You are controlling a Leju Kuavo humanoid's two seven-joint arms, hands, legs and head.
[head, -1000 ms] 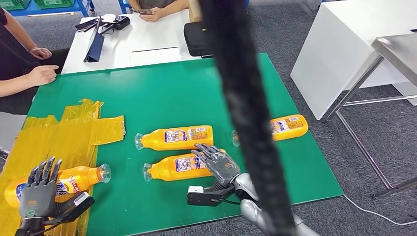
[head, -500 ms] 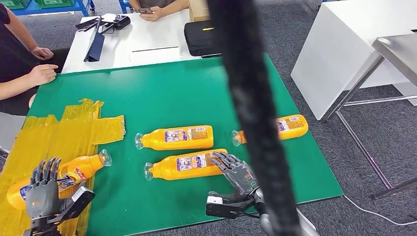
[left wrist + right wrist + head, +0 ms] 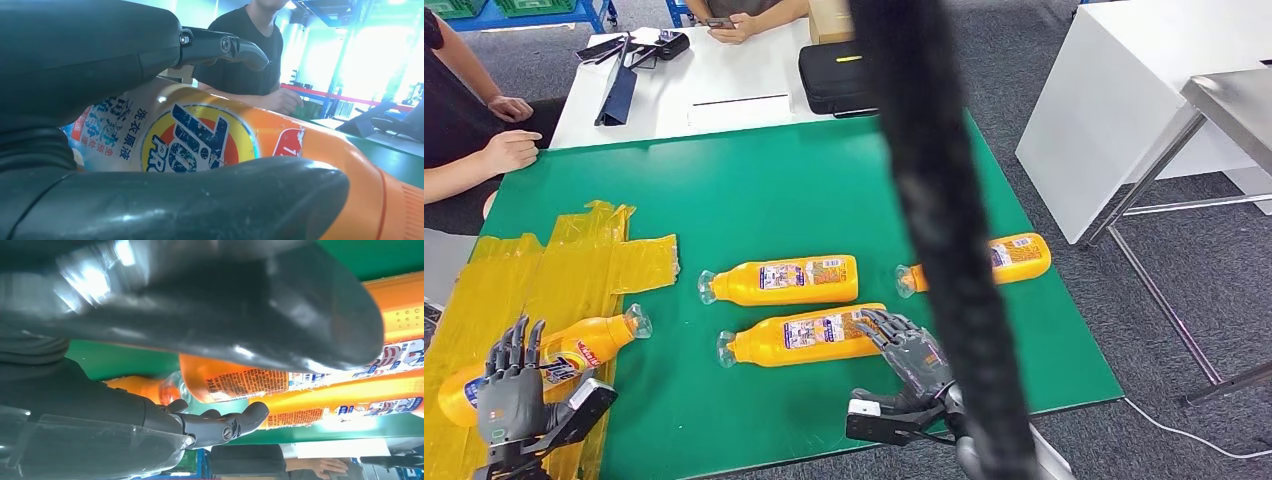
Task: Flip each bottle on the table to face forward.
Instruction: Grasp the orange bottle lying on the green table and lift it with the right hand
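orange bottle (image 3: 554,365) between left fingers (image 3: 516,342).

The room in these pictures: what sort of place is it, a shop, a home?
Probably a lab or workshop used for robot trials. A green-covered table patched with yellow tape holds identical orange bottles, while seated people watch from a white desk.

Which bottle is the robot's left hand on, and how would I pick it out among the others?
Find the yellow tape patch at the near left of the green table. The orange bottle lying there, under the left hand, is the one. Unlike the other three, it shows its round front logo and its cap points right.
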